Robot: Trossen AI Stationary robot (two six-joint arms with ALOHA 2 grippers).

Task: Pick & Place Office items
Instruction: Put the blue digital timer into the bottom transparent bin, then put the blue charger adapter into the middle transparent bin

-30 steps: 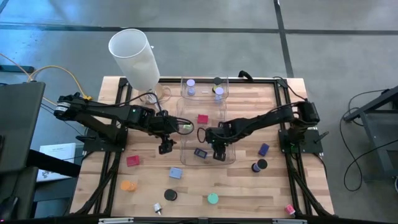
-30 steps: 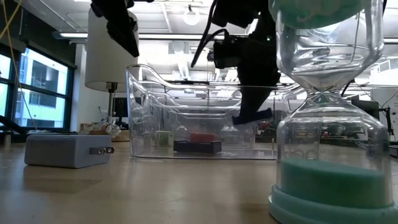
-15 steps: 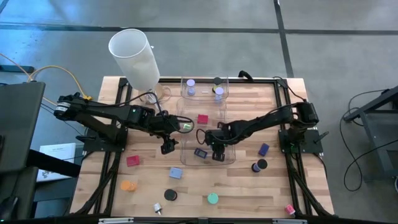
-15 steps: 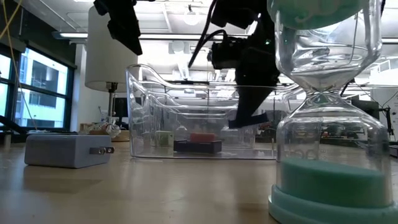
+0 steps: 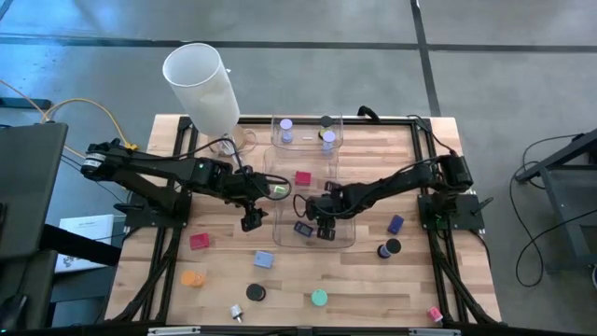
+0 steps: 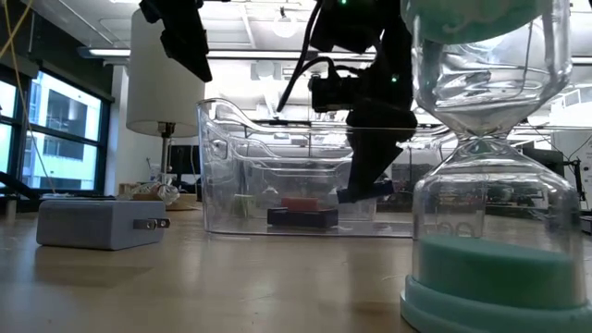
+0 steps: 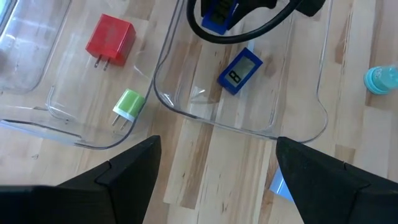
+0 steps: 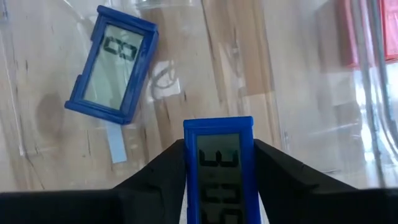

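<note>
The right claw pinches a blue digital clock over the clear bin. A 2nd blue clock lies at 10 o'clock from it. The left claw hangs spread.

Mid surface crowded w/ bins and both claws; front edge more open.

Three clear bins sit at centre: near bin is filled by the right claw, closed on a blue display unit, w/ a second blue display lying beside it, so little room inside. Left claw hangs w/ jaws apart just outside that bin's left wall, blocking approach from that side. Tall white cylinder blocks the far-left corner. Front strip has scattered small pcs, e.g. teal disc, black disc, w/ gaps between.
</note>
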